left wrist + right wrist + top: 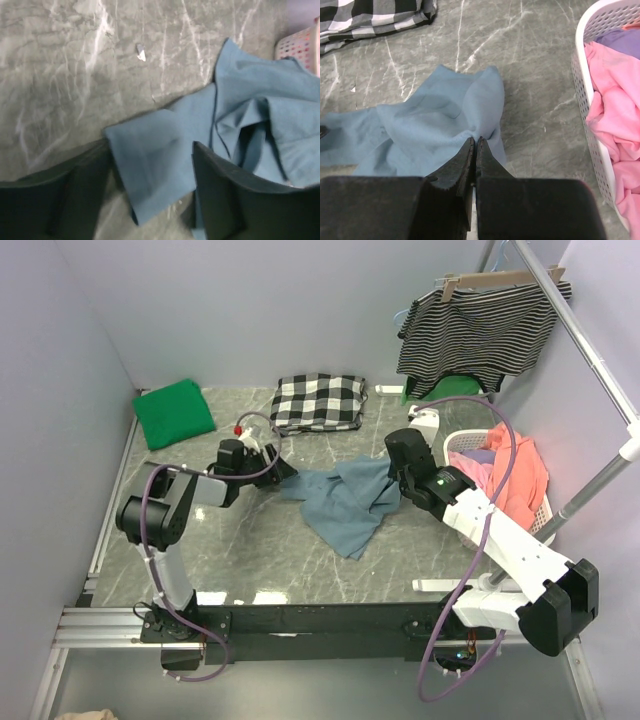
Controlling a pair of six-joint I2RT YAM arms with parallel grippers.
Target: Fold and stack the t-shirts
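Work surface: a grey marbled table (260, 550), enclosed on the left and at the back by plain pale panels.

Right gripper (475, 142): jaws fully closed, tips pressed together with no gap showing. A pinch of the slate-blue t-shirt (345, 505) is caught at the tips. The cloth bunches and rises in folds directly ahead of them. The rest of the garment spreads out crumpled to this gripper's left, lying on the table.

Left gripper (150, 150): jaws standing wide, with no grip taken. Its two dark fingers (225, 200) straddle a flat, squared flap of the same t-shirt, one finger on either side of it. The right-hand finger overlaps the cloth's edge. Whether either pad presses on the fabric cannot be told. Beyond the fingertips the shirt runs on in loose folds toward the other gripper. The garment therefore lies between the two tools, one at each end.

Surroundings, outward from the tools:
- A white scrap (141, 52) lies on bare table ahead of the left gripper, apart from the shirt.
- A white basket (582, 75) stands just to the right of the right gripper and holds pink garments (615, 100).
- A black-and-white checked cloth (318, 400) lies folded beyond both grippers.
- The green t-shirt (175, 412) lies folded at the far left corner, well apart from the left gripper.
- At the far right, a striped top (485, 335) hangs from a rail.
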